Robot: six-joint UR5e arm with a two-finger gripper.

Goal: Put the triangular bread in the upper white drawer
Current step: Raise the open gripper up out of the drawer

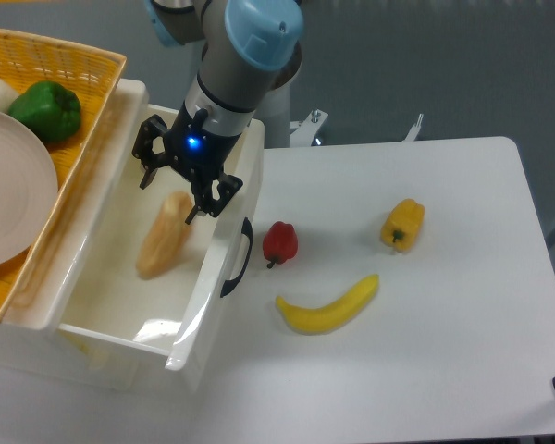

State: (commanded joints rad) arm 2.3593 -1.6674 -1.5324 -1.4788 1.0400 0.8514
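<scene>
- The triangular bread (165,235) is dropping into the upper white drawer (102,319), with its narrower end pointing toward the back of the drawer and its broader end toward the front.
- The gripper (171,196) is being held over the drawer, just above the back end of the bread; its fingers are spread apart, one to each side, and nothing is being gripped between them.
- Whether the fingertips (193,215) are touching the bread cannot be told; they are appearing very close to its upper end.
- A blue light is glowing on the gripper body, which is hanging over the inside of the drawer.
- The drawer is standing pulled open, its black curved handle (238,258) facing the table (462,324).
- On the side of the drawer away from the handle, a woven yellow basket (74,176) is overlapping the drawer's edge; a white plate (9,199) and a green bell pepper (46,111) are being held in it.
- Just beyond the drawer's handle, a red pepper (280,242) is lying on the table.
- Farther from the drawer, a yellow banana (328,306) is lying near the red pepper, and a yellow bell pepper (402,225) is lying farther off again.
- Nothing is lying between the gripper and the bread.
</scene>
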